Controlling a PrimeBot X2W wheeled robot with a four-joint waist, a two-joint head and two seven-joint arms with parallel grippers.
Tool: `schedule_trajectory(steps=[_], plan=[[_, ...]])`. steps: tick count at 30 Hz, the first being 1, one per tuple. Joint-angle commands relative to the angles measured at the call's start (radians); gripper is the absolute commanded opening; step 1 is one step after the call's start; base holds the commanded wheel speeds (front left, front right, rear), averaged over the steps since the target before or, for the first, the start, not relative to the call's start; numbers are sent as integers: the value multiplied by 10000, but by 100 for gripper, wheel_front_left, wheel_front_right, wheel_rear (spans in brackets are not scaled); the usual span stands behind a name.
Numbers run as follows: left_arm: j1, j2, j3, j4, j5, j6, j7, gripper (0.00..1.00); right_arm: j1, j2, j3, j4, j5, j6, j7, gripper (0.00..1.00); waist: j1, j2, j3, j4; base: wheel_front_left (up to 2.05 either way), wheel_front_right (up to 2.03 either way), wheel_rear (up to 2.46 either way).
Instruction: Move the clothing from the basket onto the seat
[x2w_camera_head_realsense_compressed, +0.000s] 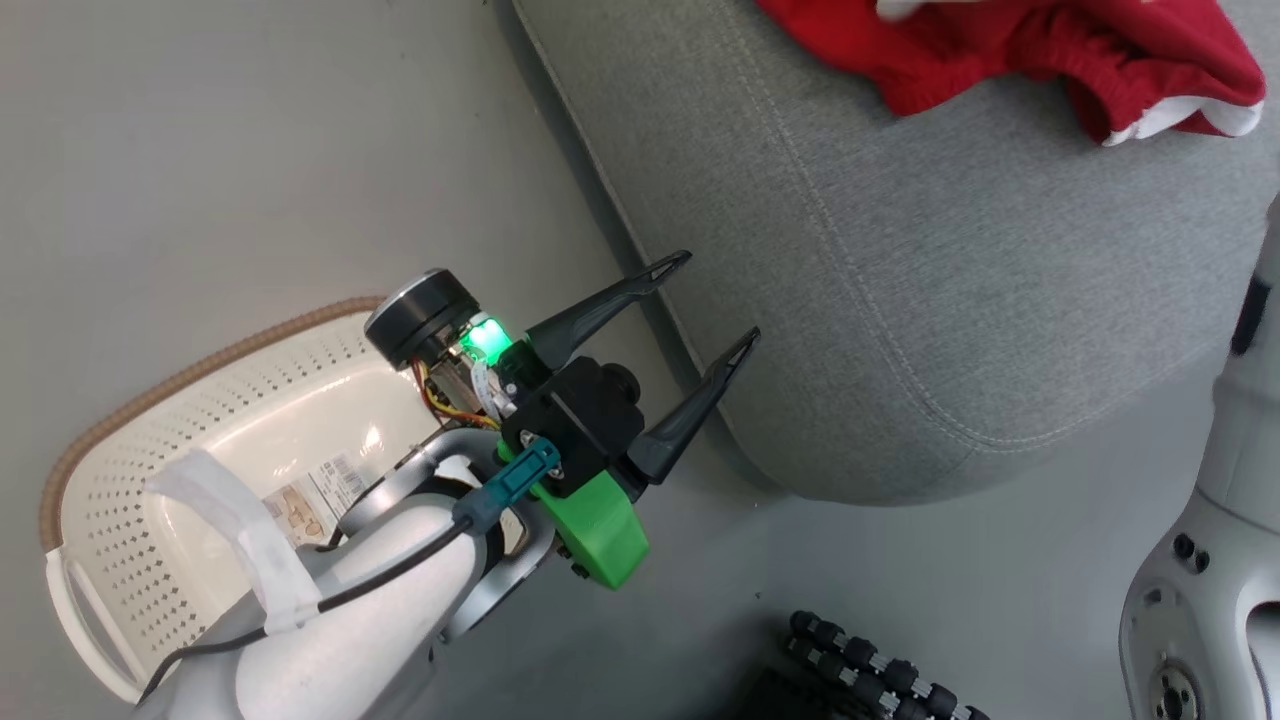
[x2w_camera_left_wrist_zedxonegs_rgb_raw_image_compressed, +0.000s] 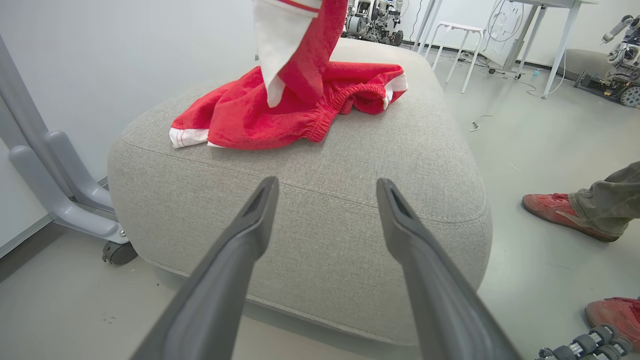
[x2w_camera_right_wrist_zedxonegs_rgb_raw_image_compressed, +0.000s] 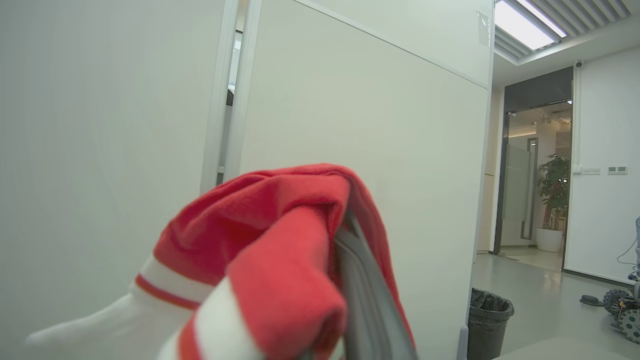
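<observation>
left pincer (x2w_camera_head_realsense_compressed: 718, 297) open, empty, between basket (x2w_camera_head_realsense_compressed: 130, 440) and seat (x2w_camera_left_wrist_zedxonegs_rgb_raw_image_compressed: 325, 235) | right pincer (x2w_camera_right_wrist_zedxonegs_rgb_raw_image_compressed: 346, 235) clamped on jersey (x2w_camera_left_wrist_zedxonegs_rgb_raw_image_compressed: 300, 45), which hangs above seat | shorts (x2w_camera_left_wrist_zedxonegs_rgb_raw_image_compressed: 280, 115) lie on seat | handling: likely light, limp cloth that bunches; pinch a gathered fold

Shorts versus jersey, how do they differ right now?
The shorts lie crumpled on the seat, touched by no claw; the jersey hangs from the right claw, which is shut on it. The shorts show a gathered waistband and white hems; the jersey shows a broad white panel with a thin red stripe. Both are red with white trim.
</observation>
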Motion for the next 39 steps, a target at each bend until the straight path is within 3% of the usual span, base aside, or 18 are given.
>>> schedule_trajectory(steps=[1, 7, 15, 23, 24, 25, 26, 33, 39], plan=[[-310, 53, 15, -99, 51, -36, 71, 100, -478, -9, -168, 42, -107, -7, -32, 0, -2, 0, 1393, 867, 0, 0, 0], [-771, 216, 86, -322, 235, -68, 78, 100, -1220, -11, -838, 311, -553, -9, -32, 0, -2, 0, 2179, 1021, 0, 0, 0], [-476, 486, 127, -410, 132, 60, -41, 100, 458, -25, -1915, 671, -1450, -9, -32, 0, -2, 0, 2263, 868, 0, 0, 0], [-310, 662, 157, -611, 124, 238, -27, 100, 1691, -17, -3415, 2137, -1728, -9, -32, 0, -2, 0, 2406, 946, 0, 0, 0], [-294, 686, 153, -593, 110, 233, -54, 100, 1757, -26, -3565, 2241, -1749, -10, -32, 11, -2, 0, 2354, 978, 0, 0, 0], [-280, 703, 165, -568, 93, 264, -87, 100, 1847, -20, -3700, 2369, -1757, -10, -32, 63, -2, 0, 2281, 1007, 0, 0, 0], [-244, 728, 196, -543, 59, 289, -140, 100, 1904, -16, -3798, 2412, -1734, -10, -32, 100, -2, 0, 2197, 1024, 0, 0, 0], [363, 449, 255, 118, -380, 494, -933, 100, 3161, -11, -3987, 2792, -1510, -12, -32, 100, -2, 0, 908, 1248, 0, 0, 0], [1061, -21, 462, 1200, -881, 778, -2061, 100, 4817, -19, -3144, 3066, -1074, -12, -32, 100, -2, 0, -596, 1760, 0, 0, 0]])
